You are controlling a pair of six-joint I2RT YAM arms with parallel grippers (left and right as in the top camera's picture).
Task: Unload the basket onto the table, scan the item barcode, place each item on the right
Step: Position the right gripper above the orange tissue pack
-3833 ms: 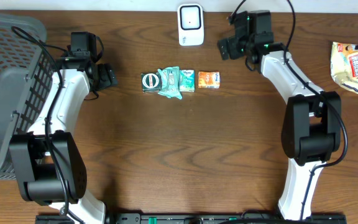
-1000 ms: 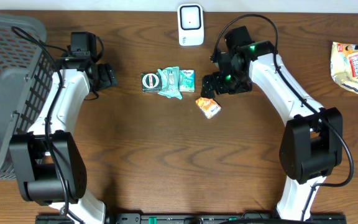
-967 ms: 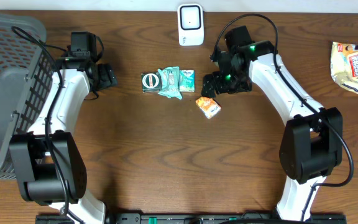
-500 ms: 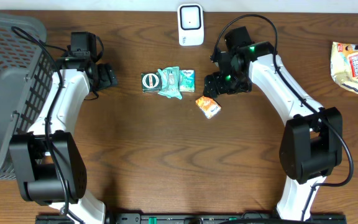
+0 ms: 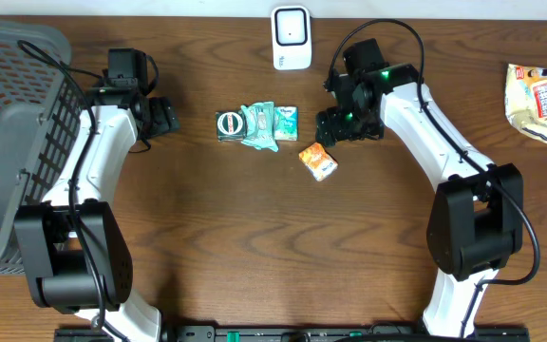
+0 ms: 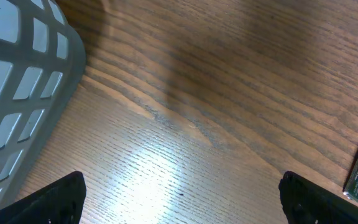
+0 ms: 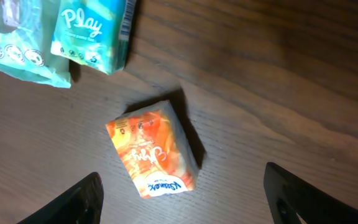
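The scan is at its end. The orange tissue pack point(image 5: 318, 161), which I take to be the item to scan, lies flat and skewed on the surface point(image 5: 254, 247), a little nearer the front edge than the row of other goods and touching none of them. The right pincer point(image 5: 330, 128) hangs just beside it, on the side toward the far edge. In the right wrist view its jaws stand wide apart with nothing between them. The pack point(image 7: 154, 155) sits ahead of the fingertips point(image 7: 82, 199), so nothing is gripped.

The scanner point(image 5: 292, 38) stands at the middle of the far edge, well apart from the pack. What is left is next to nothing: the pack has been set down and let go. The pack's upper face shows only brand print. I cannot make out a barcode there, and it may be on a side or underneath.

The row holds a dark green box point(image 5: 228, 124), a teal packet point(image 5: 257, 125) and a Play pack point(image 5: 286, 123), all untouched. The left pincer point(image 5: 164, 116) rests toward the left edge, jaws fully apart and empty, beside the basket point(image 5: 12, 142). A snack bag point(image 5: 536, 103) lies at the right edge.
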